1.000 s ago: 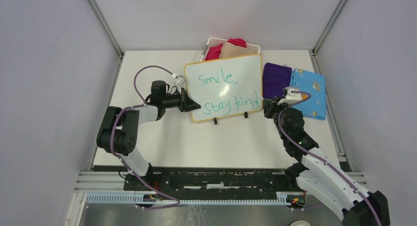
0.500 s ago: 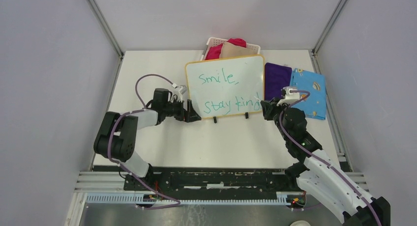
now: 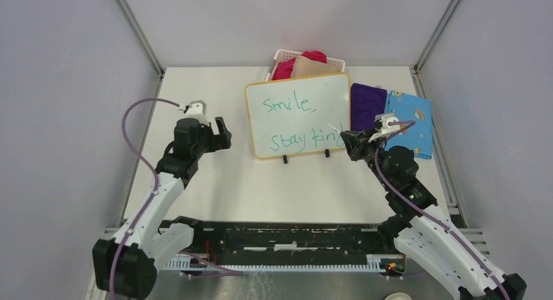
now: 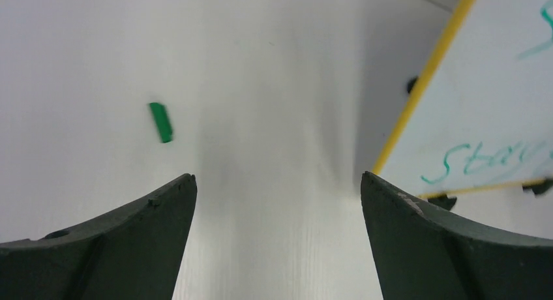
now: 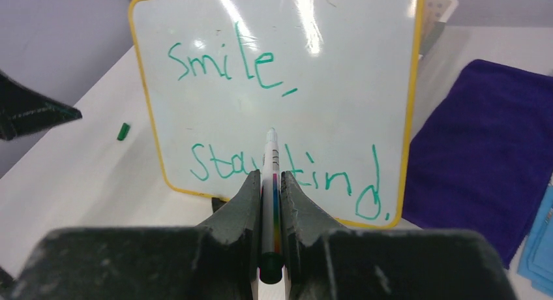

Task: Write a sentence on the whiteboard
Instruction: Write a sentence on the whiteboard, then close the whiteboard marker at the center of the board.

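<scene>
Left end effector [image 4: 277, 176], fingers spread wide and empty, hung at 9 o'clock of the whiteboard [image 3: 326, 91]. Right end effector [image 5: 269, 176] pinched a marker [image 5: 269, 153] near its 4 o'clock corner. The board stood upright at the surface's 12 o'clock. The sentence [image 3: 285, 105] looked complete, so the next move was probably to lift the tip away without smudging.

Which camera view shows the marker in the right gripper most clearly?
The right wrist view. There the marker stands clamped between the right gripper's fingers, its tip pointing at the whiteboard. In the top external view it is too small to make out. The left wrist view does not show it.
</scene>
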Available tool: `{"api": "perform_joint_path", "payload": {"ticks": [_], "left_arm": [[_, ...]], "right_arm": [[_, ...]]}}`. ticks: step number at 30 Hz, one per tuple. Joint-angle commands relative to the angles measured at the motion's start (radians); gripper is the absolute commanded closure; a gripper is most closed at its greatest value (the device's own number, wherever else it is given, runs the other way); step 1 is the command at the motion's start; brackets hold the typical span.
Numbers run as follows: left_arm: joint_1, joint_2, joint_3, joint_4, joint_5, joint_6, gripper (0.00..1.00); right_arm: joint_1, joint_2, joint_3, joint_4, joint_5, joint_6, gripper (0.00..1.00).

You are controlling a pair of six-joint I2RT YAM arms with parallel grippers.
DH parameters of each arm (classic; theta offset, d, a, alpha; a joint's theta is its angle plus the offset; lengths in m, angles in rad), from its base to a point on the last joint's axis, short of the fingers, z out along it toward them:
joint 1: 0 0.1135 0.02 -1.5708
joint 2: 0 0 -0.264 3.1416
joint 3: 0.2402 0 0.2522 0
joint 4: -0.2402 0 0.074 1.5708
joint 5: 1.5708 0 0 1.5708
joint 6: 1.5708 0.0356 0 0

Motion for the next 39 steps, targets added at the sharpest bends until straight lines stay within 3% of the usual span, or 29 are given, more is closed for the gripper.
{"api": "perform_joint_path", "payload": {"ticks": [1,5,8,17,24,31,39], "left_arm": [[0.008,-0.124,0.061,-0.143,-0.447,-0.232,0.0],[0.008,-0.088,0.072,-0.188,-0.475,-0.325,0.0],[0.008,0.043,0.134,-0.229,-0.442,-0.347,0.0],[0.043,0.324,0.29,-0.348,-0.375,-0.285,0.0],[0.135,0.446,0.314,-0.327,-0.283,-0.281,0.01],[0.148,0.593,0.39,-0.335,-0.203,-0.255,0.01],[0.196,0.602,0.365,-0.258,-0.187,-0.218,0.02]], "right_arm": [[0.026,-0.012,0.062,0.039,-0.112,-0.04,1.0],[0.044,-0.023,0.055,0.053,-0.184,-0.046,1.0],[0.048,-0.038,0.046,0.02,-0.178,-0.062,1.0],[0.049,-0.139,0.014,-0.123,-0.122,-0.115,1.0],[0.051,-0.184,-0.037,-0.126,-0.125,-0.101,1.0],[0.072,-0.189,-0.048,-0.111,-0.128,-0.105,1.0],[0.08,-0.17,-0.045,-0.099,-0.13,-0.102,1.0]]}}
